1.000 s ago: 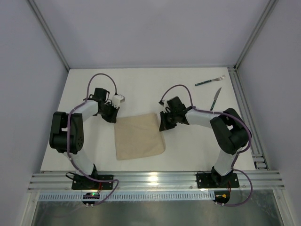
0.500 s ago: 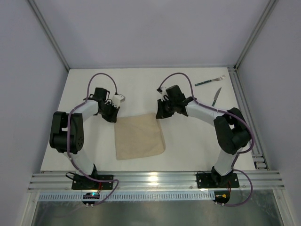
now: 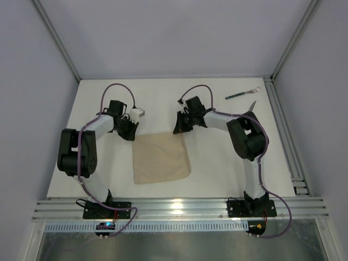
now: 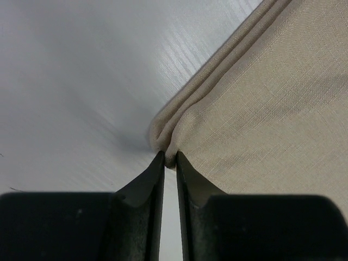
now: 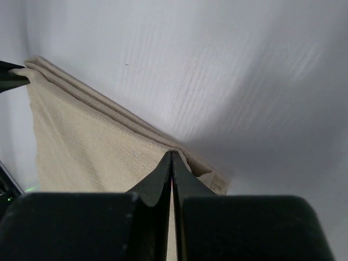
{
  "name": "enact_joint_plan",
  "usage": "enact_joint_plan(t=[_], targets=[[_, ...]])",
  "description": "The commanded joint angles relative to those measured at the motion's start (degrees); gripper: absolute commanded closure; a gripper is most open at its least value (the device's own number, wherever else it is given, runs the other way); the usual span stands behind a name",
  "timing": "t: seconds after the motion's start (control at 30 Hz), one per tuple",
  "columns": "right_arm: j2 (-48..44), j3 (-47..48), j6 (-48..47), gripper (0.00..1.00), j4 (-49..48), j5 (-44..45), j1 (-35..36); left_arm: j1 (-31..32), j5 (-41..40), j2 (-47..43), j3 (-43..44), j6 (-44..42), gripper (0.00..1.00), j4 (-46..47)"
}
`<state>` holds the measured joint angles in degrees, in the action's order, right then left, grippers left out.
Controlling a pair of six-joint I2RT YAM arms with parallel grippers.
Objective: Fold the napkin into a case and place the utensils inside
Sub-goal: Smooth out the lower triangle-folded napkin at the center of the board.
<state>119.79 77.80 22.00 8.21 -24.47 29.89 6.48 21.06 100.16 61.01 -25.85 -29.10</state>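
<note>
The napkin lies flat mid-table, folded near-square; its far edge runs 9 to 3 o'clock with a gripper at each end; the left gripper is at the 11 o'clock corner, jaws a thin slit apart, the layered corner nipped at their tips; the right gripper is at the 1 o'clock corner, jaws pressed together on the edge, cloth caught or not I cannot tell; the cloth lies toward 6 o'clock from both; the fork lies well apart at 2 o'clock.
</note>
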Motion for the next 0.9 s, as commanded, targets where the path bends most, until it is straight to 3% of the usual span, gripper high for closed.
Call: enact_joint_plan(t=[0.0,0.13,0.27,0.43,0.67,0.77,0.87], targets=[[-0.17,0.69,3.22,0.96,-1.87,0.56,-1.5,0.11,-0.67,-0.32,2.35,0.88,0.84,1.94],[-1.22,-2.12,5.5,0.96,-5.21,0.74,-3.08,0.11,-1.28,0.47,3.67,1.67,0.77,1.68],[-2.01,-1.87,4.9,0.96,-5.83,-0.4,-3.43,0.11,-1.46,-0.4,5.16,1.76,0.61,0.72],[-7.89,-2.56,2.35,0.91,-3.82,-0.07,-3.44,0.11,-0.41,-6.02,6.05,1.59,0.54,-1.22],[-24.06,-13.35,-4.76,0.56,5.48,5.75,-3.35,2.04,3.46,-18.41,2.37,-1.74,0.5,-9.47],[-28.81,-19.59,-6.7,0.48,9.18,5.31,-2.73,8.0,-0.74,-23.07,-3.16,-6.84,0.4,-14.22],[-33.47,-25.4,-7.41,0.45,9.81,3.12,-2.38,18.1,-7.16,-27.64,-9.67,-11.06,0.32,-16.51]])
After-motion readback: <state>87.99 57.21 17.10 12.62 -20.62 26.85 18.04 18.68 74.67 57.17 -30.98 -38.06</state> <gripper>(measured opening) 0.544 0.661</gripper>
